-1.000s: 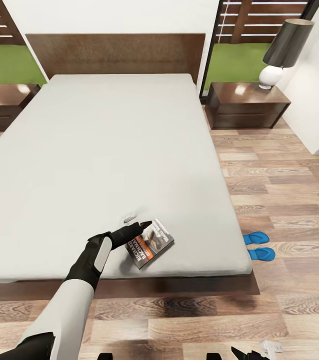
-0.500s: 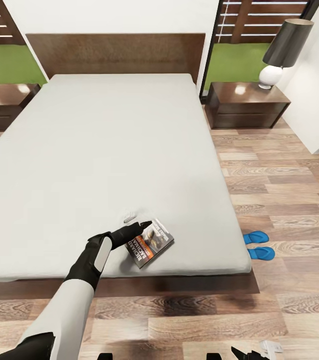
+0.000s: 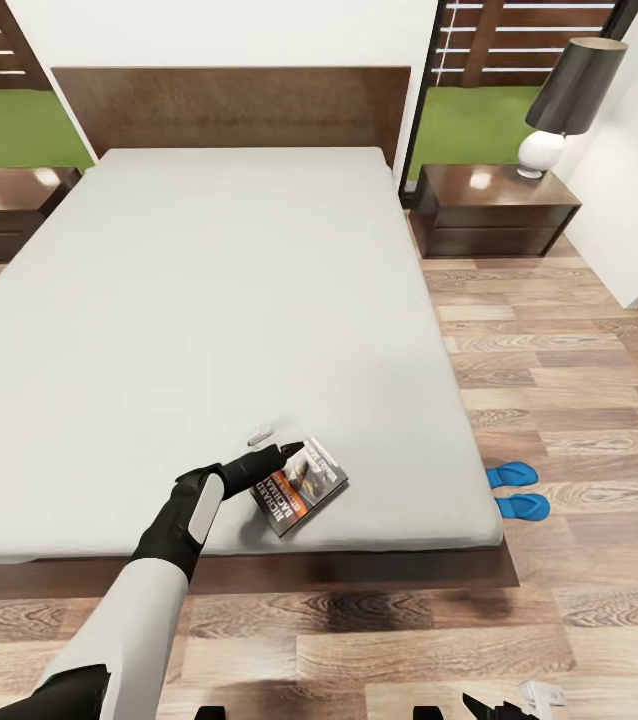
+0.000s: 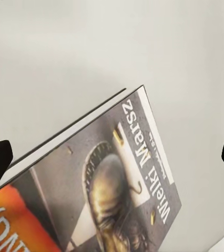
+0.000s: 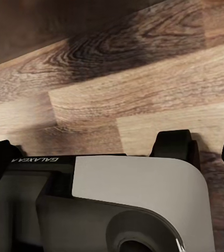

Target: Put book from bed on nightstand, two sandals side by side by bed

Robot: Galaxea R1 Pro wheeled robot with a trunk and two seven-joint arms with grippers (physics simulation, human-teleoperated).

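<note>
Surface: pale grey-white mattress of the dark wood bed.
Book: small dark paperback is lying near the bed's foot.
Left hand: spread, fingertips hovering at the book's edge.
Right hand: empty, low over the wooden floor.

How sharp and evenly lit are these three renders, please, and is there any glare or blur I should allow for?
Head view: sharp and evenly lit, a soft shadow under the bed edge, glare spots on the right nightstand. Left wrist view: the book cover is close and slightly soft, its title readable, the pale mattress nearly featureless. Right wrist view: crisp floor grain, darker toward one corner.
</note>
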